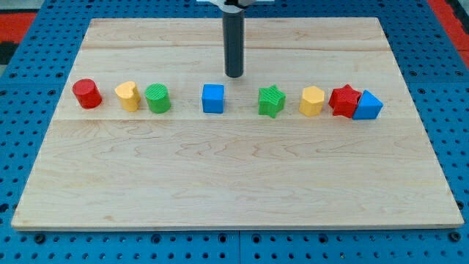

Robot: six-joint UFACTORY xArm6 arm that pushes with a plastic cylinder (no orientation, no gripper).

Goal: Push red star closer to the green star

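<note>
The red star (pixel 344 100) lies at the right of a row of blocks, touching a blue block (pixel 368 105) on its right. The green star (pixel 271 101) lies further left in the row, with a yellow block (pixel 311 101) between it and the red star. My tip (pixel 234 75) stands above the row, toward the view's top, between the blue cube (pixel 212 98) and the green star, touching no block.
A red cylinder (pixel 86 94), a yellow block (pixel 127 96) and a green cylinder (pixel 157 98) sit at the row's left. The wooden board (pixel 234 183) lies on a blue perforated table (pixel 22 44).
</note>
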